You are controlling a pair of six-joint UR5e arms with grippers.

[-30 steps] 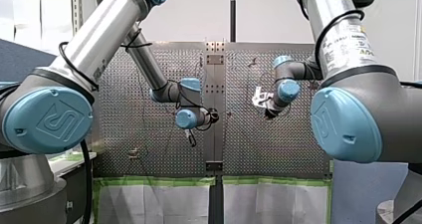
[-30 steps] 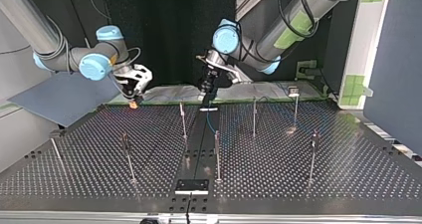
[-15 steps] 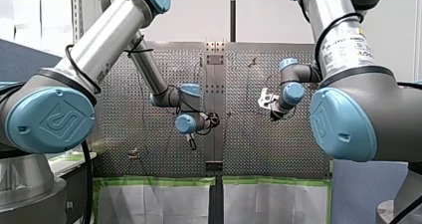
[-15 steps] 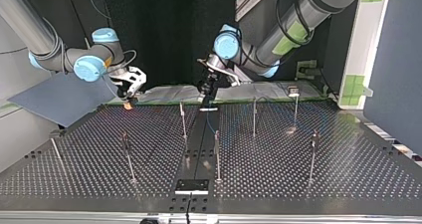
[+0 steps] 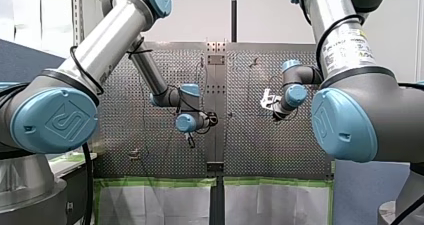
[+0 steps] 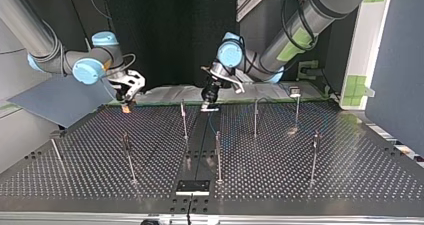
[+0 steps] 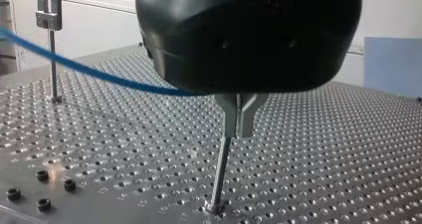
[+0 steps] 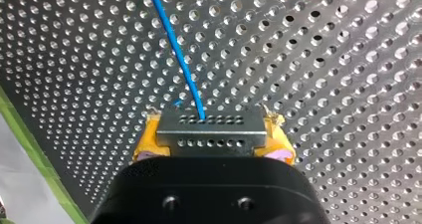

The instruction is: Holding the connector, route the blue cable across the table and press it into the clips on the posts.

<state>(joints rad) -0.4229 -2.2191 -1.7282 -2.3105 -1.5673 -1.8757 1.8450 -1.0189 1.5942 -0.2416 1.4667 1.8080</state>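
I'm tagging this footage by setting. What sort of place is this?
Probably a robotics lab test cell: my left arm and my right arm work over a perforated table set with clip posts, and my right gripper holds the connector of a blue cable.

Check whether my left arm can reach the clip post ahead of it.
Likely yes: the clip post stands close ahead of my left end effector, nothing showing between them.
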